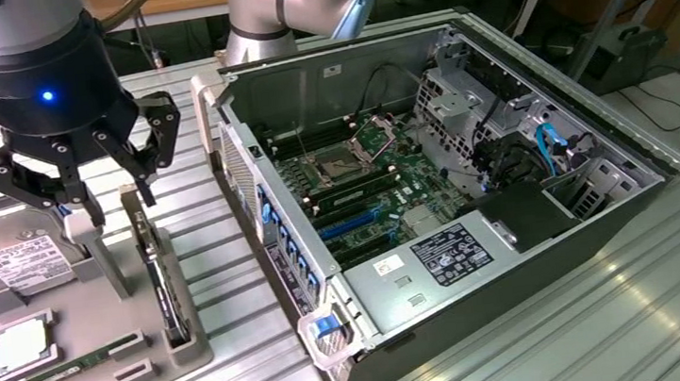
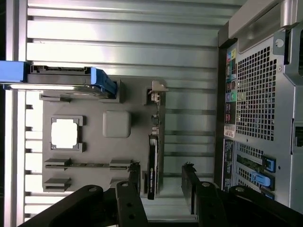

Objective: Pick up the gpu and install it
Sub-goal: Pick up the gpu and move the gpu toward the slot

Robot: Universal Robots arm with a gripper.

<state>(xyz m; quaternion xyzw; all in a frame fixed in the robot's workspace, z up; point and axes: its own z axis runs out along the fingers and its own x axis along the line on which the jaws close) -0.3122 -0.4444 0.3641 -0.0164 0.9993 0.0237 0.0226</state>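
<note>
Gripper [image 1: 121,209] partly open, nothing held. It hangs over the grey parts tray [image 1: 94,316], which sits at about 9 o'clock from the computer case [image 1: 302,76] in the exterior view. In the wrist view the gripper [image 2: 162,166] brackets the gpu [image 2: 152,161], with one finger off each flat face. I can make out no contact.

- gpu [image 1: 160,285]: stands on its long edge in a slot along the tray's 3 o'clock side, the side nearest the case, with a pale bracket [image 2: 158,90] at one end. Judgement: the edge-up stance leaves both faces free, so an open gripper can take the card between its fingers. A card lying flat would offer no such hold.
- Other tray parts, each in its own holder and well apart from the gpu: hard drive [image 1: 18,262] at the tray's 10 o'clock, processor [image 1: 21,342] at 8 o'clock, memory stick [image 1: 68,368] at 6 o'clock. Judgement: the spacing gives the fingers room to work on one part alone.
- Case: lies on its side on the ribbed metal surface [image 1: 557,319], panel off, motherboard [image 1: 365,183] facing up. Judgement: this presents the board's slots to a top-down approach.

Status: gpu is in the tray, not gripped and not installed.
</note>
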